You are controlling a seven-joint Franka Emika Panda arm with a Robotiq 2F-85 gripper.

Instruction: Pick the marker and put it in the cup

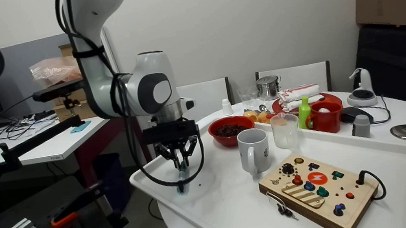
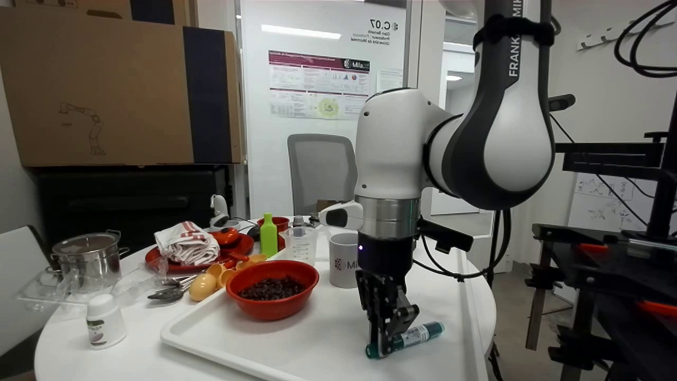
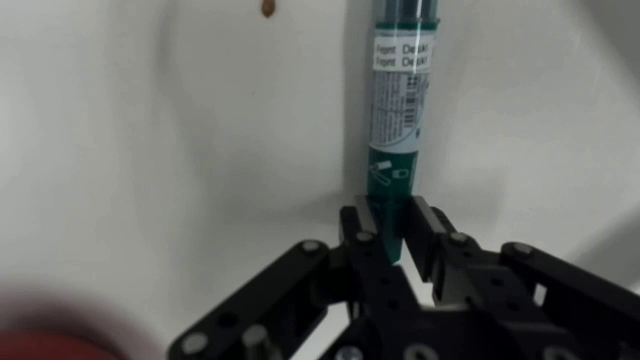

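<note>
The teal marker [image 1: 183,173] lies at the near-left part of the white tray [image 1: 221,197] in an exterior view; it also shows in an exterior view [image 2: 418,335] and in the wrist view [image 3: 398,110]. My gripper [image 1: 181,164] points down at one end of the marker. In the wrist view the fingers [image 3: 390,215] press on both sides of its teal end. The marker is not lifted off the tray. The cup, a white-grey mug [image 1: 255,150], stands upright on the tray, apart from the gripper; it also shows in an exterior view [image 2: 342,262].
A red bowl [image 1: 228,139] of dark bits stands on the tray near the mug, and a clear measuring cup [image 1: 286,133] beside it. A wooden toy board [image 1: 319,193] lies in front of the mug. A black cable loop [image 1: 199,160] hangs by the gripper.
</note>
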